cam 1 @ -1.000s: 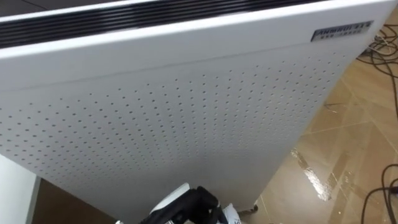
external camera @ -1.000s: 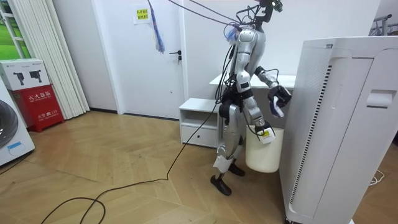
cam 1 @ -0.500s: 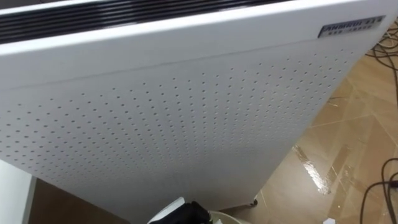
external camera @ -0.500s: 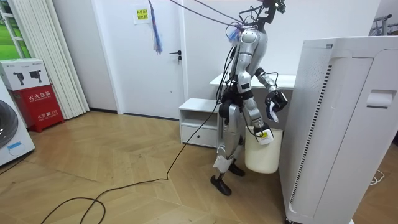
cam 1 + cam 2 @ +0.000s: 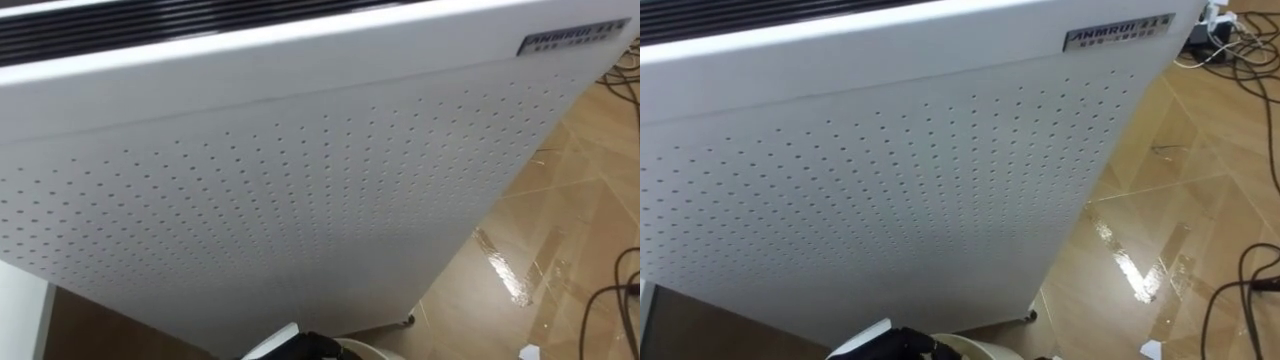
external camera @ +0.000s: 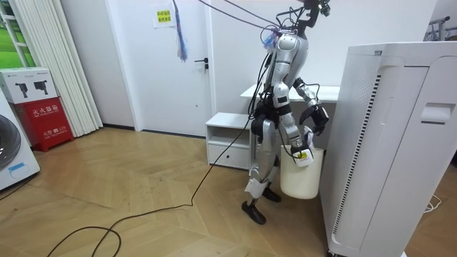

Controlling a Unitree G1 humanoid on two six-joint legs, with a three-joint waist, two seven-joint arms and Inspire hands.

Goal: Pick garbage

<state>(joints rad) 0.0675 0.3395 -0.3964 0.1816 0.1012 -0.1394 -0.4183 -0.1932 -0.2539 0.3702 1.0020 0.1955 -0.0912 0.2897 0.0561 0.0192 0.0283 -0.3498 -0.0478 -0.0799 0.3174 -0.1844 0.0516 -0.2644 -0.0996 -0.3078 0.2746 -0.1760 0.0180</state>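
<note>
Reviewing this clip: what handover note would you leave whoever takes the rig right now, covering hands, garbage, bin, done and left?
Left hand: at the eye views' lower edge, close before the white perforated appliance; grip unreadable.
Right hand: holding the white bin by its rim; a small white and yellow patch sits at it, garbage or tag, cannot tell.
Bin: held up off the floor by the right hand, between robot and appliance.
Done: robot stands at the bin.
Left: probably check the left hand, release into the bin if it holds garbage.
</note>
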